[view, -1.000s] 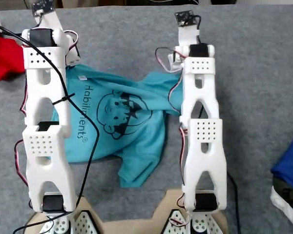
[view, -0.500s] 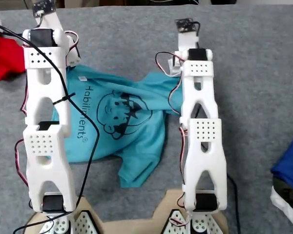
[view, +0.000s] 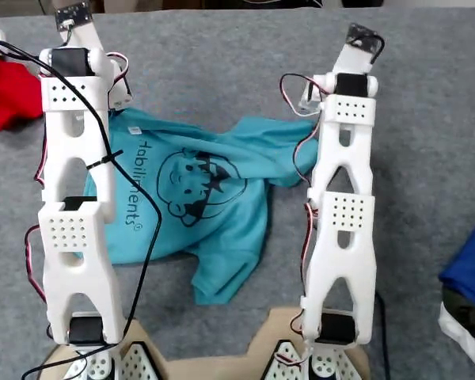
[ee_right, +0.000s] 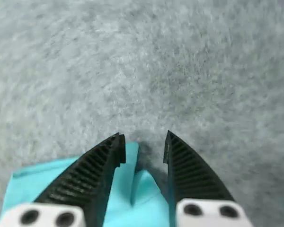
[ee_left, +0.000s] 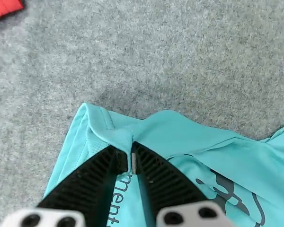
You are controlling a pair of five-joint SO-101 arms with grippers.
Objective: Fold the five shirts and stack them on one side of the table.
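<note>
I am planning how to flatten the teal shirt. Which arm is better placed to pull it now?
Left, probably. The left tool is shut on a fold of the teal shirt near its corner. The right tool stands open with the shirt's edge between its jaws, so it must close first.

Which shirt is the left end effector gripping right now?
The teal printed shirt between the arms; the left end effector is shut on its edge. The red shirt and the blue shirt lie apart, off to either side.
</note>
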